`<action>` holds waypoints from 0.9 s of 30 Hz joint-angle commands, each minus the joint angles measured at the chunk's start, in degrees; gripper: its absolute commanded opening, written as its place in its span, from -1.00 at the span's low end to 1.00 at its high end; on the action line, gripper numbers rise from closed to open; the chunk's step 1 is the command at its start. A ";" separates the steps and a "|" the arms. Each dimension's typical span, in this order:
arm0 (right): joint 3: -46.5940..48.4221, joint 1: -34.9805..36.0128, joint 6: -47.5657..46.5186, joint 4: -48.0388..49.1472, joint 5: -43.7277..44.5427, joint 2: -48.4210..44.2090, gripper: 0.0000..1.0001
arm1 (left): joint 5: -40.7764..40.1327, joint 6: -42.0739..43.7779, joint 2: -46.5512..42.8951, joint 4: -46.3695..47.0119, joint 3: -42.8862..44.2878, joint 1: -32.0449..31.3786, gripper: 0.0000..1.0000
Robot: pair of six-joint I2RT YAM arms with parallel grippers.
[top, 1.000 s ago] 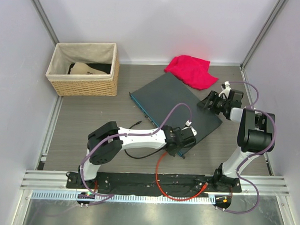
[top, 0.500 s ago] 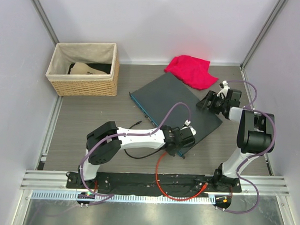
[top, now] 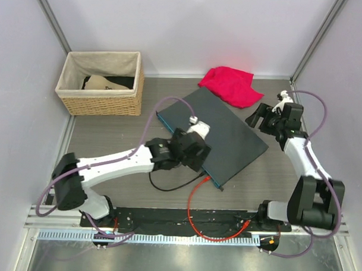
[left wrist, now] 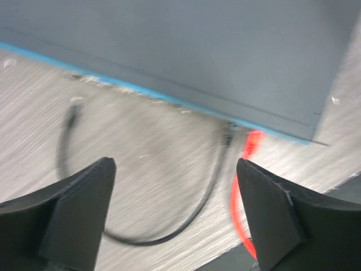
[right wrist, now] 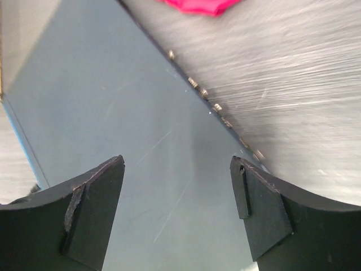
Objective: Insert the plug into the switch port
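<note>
The switch (top: 226, 128) is a flat dark-grey box lying diagonally mid-table, with a narrow teal front face (top: 163, 121) holding the switch port row. In the left wrist view that face (left wrist: 141, 88) is a thin blue line and single sockets cannot be made out. An orange cable's plug (left wrist: 254, 138) sits against it near the corner, and a black cable's end (left wrist: 228, 135) sits beside it; blur hides how deep either goes. My left gripper (top: 195, 155) (left wrist: 175, 169) hovers open and empty over the front edge. My right gripper (top: 257, 119) (right wrist: 177, 161) is open above the switch's far right corner.
A woven basket (top: 99, 85) stands at the back left. A red cloth (top: 230, 85) lies behind the switch. The black cable (top: 167, 187) loops on the table in front of the switch, and the orange cable (top: 190, 207) runs down to the arm bases.
My left gripper opened wide and swung from the switch's near corner up-left along the front edge. My right gripper drew back to the right and opened a little wider.
</note>
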 commanded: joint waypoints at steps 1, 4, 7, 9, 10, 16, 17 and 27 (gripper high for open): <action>3.49 0.14 1.95 -7.74 8.54 -12.01 0.70 | -3.19 -0.93 -9.94 -3.81 -2.81 9.25 0.99; 4.46 0.23 2.75 -11.69 13.02 -20.62 0.75 | -3.45 -1.28 -17.67 -5.74 -4.31 16.46 0.99; 5.87 0.14 3.01 -15.65 16.72 -28.62 0.76 | -5.03 -2.25 -25.93 -6.80 -5.80 20.70 0.99; 6.22 0.23 2.66 -17.24 18.38 -34.76 0.78 | -8.01 -2.69 -29.63 -7.24 -6.59 21.06 0.99; 6.05 0.32 2.75 -18.73 20.22 -37.06 0.78 | -9.76 -2.78 -33.73 -7.24 -7.03 21.06 0.99; 5.69 3.12 1.61 -22.51 24.98 -49.98 0.79 | -19.09 -1.91 -52.01 -4.79 -12.55 20.98 0.99; 5.78 3.74 1.08 -22.96 26.64 -51.13 0.79 | -19.62 -0.86 -54.06 -2.52 -13.44 20.98 0.99; 0.34 10.95 -3.23 -21.56 35.62 -60.45 0.79 | -23.67 3.90 -69.80 1.81 -21.35 20.98 0.99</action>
